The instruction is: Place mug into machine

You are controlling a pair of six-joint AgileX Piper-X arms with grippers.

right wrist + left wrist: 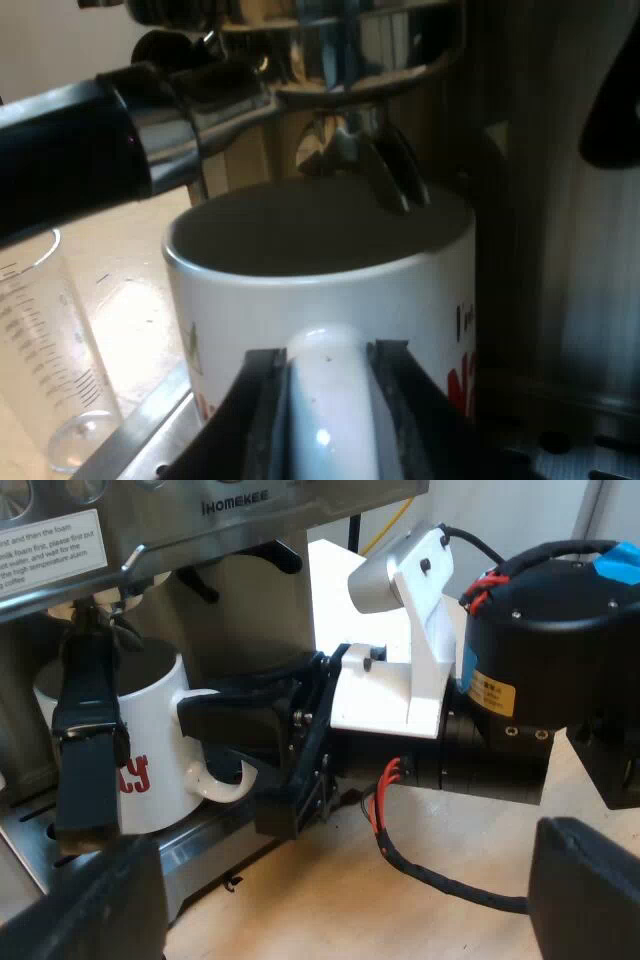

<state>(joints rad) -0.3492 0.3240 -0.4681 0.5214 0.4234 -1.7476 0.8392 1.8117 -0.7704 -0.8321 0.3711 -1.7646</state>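
Observation:
A white mug (150, 770) with red lettering stands on the machine's drip tray (205, 835), under the metal holder. The holder's dark handle (85, 740) juts out across the mug's side. My right gripper (215, 752) reaches in at the mug's handle (222, 785). In the right wrist view the mug (320, 270) sits under the holder's spouts (385, 165), and my right gripper (325, 400) is shut on the white handle (322, 390), one finger against each side. My left gripper (340, 910) hangs back from the machine, open with nothing between its fingers.
The espresso machine (240, 505) rises over the mug, its steel front and label plate close by. A measuring glass (45, 340) stands on the table beside the drip tray. The holder's dark handle (70, 160) passes close over the mug's rim. Bare tabletop (440, 840) lies under the right arm.

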